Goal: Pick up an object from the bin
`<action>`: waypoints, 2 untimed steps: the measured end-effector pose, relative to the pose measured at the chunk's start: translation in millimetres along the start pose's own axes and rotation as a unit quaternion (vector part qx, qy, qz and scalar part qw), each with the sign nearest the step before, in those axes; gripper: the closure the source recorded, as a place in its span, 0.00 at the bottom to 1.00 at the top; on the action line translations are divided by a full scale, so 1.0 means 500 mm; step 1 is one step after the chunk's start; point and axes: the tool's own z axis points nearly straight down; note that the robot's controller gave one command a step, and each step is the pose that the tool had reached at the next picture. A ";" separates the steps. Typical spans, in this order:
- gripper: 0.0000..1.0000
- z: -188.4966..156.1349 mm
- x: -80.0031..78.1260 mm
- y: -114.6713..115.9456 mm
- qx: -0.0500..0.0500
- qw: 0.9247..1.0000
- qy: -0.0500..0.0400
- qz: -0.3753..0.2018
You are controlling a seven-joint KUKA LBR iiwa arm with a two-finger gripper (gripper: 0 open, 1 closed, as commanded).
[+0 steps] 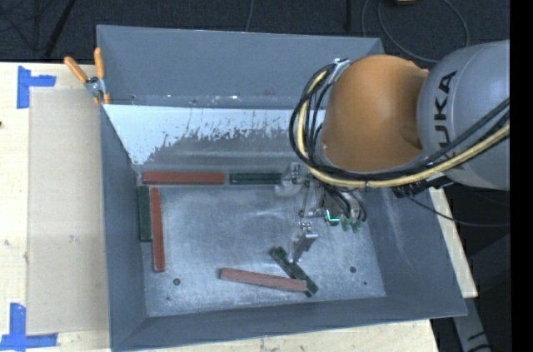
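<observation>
My gripper (303, 245) hangs below the orange-covered wrist at the front right of the bin floor. Its tip is just above the upper end of a short dark green stick (294, 270), which lies slanted from upper left to lower right. A longer reddish-brown stick (261, 280) lies nearly level beside it, and its right end meets the green stick's lower end. I cannot tell whether the tip touches the green stick.
Along the back wall lie a reddish-brown stick (183, 177) and a dark green stick (256, 178), end to end. By the left wall a dark green stick (145, 214) and a reddish-brown stick (156, 230) lie side by side.
</observation>
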 end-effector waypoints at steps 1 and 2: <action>0.00 -0.007 -0.003 -0.001 0.000 1.000 -0.004 0.001; 0.00 0.091 0.024 0.009 -0.001 1.000 -0.007 0.003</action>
